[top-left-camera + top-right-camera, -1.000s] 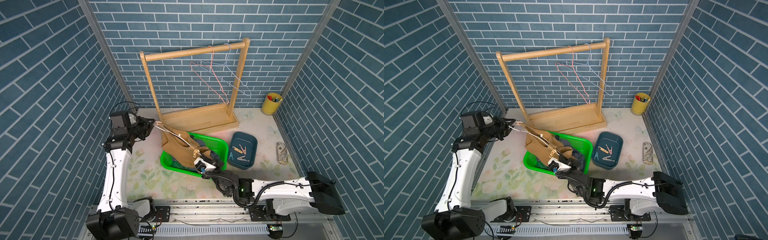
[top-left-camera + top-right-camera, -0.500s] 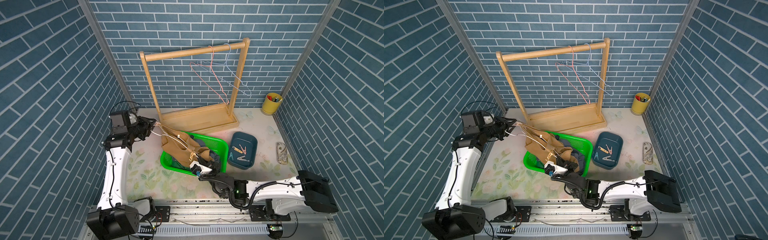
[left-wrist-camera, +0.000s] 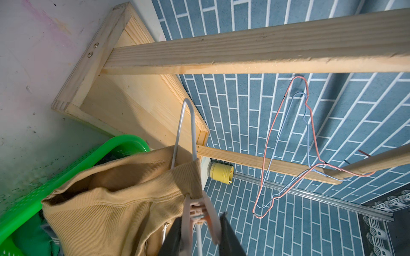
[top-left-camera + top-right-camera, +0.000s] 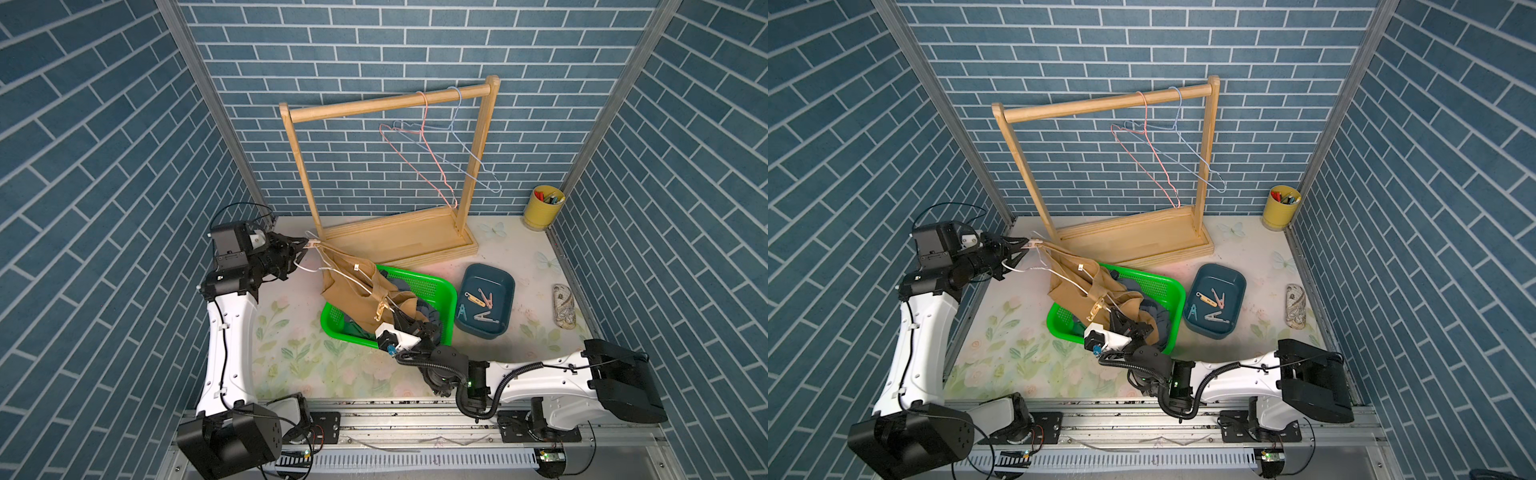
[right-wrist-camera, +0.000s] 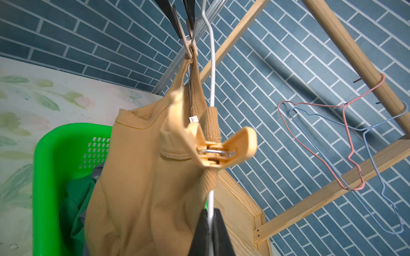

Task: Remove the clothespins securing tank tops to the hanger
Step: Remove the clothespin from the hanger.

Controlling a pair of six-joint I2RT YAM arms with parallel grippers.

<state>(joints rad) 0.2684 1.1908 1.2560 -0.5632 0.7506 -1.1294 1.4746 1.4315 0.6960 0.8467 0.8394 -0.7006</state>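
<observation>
- Currently left tool (image 3: 203,218) pinches the pink clothespin (image 3: 199,210) on the strap of the tan tank top (image 5: 142,177), apparently squeezing it.
- Shut right tool (image 5: 209,218) holds the white hanger (image 5: 211,66).
- Remaining tan clothespin (image 5: 213,150): light, springy; take its flared legs.

White-shelled arms (image 4: 226,332) with black joints and looping black cables.
</observation>
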